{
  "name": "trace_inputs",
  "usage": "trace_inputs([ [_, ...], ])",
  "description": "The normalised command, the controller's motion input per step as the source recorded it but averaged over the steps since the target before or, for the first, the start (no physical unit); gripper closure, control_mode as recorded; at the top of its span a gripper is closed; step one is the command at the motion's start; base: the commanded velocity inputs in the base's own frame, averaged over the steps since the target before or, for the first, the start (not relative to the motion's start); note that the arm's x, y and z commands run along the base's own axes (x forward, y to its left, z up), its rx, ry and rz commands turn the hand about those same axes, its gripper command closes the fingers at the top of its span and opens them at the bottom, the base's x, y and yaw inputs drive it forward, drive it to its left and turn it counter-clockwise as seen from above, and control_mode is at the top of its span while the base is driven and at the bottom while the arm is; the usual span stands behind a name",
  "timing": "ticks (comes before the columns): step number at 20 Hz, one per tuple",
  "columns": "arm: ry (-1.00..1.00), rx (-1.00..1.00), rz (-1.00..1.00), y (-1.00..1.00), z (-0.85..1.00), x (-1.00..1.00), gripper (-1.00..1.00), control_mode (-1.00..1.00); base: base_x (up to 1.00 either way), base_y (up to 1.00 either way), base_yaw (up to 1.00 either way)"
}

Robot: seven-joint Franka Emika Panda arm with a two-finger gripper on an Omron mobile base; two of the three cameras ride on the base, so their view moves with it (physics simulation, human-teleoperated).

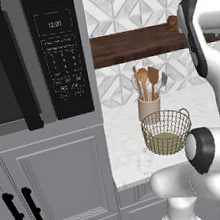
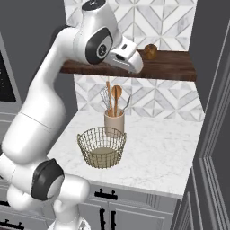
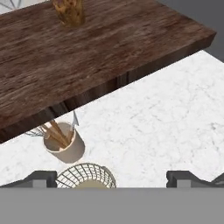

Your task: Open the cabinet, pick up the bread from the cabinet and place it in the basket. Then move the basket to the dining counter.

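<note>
The basket (image 1: 167,131) stands on the white marble worktop (image 2: 166,148), its wire mesh bowl showing nothing inside but its tan base. Just beyond it, at about 11 o'clock in the left base view and 12 o'clock in the right base view, stands a beige utensil pot (image 2: 114,123) holding wooden spoons, a whisk and a metal spatula; whether pot and basket touch cannot be told. Above both runs a dark wooden shelf (image 2: 170,65) along the patterned tile wall, and on it sits a small rounded brown object (image 2: 151,51), at about 1 o'clock from the pot in the right base view. The end effector (image 3: 111,178) hangs high over the worktop, level with the shelf, its two dark fingertips (image 3: 41,178) set wide apart and holding nothing; the basket's rim lies at 6 o'clock in the hand view, the pot at 8 o'clock. To the left a microwave (image 1: 27,60) sits above closed grey cabinet doors (image 1: 56,187) with black handles.
</note>
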Motion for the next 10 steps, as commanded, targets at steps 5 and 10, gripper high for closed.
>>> trace_inputs([
  [5,-0.02,-0.01,0.0,-0.29,0.07,0.79,-1.0,-1.0,0.0,0.0,0.0],
  [10,0.0,0.1,0.0,-0.15,0.41,0.58,-1.0,-1.0,0.0,0.0,0.0],
])
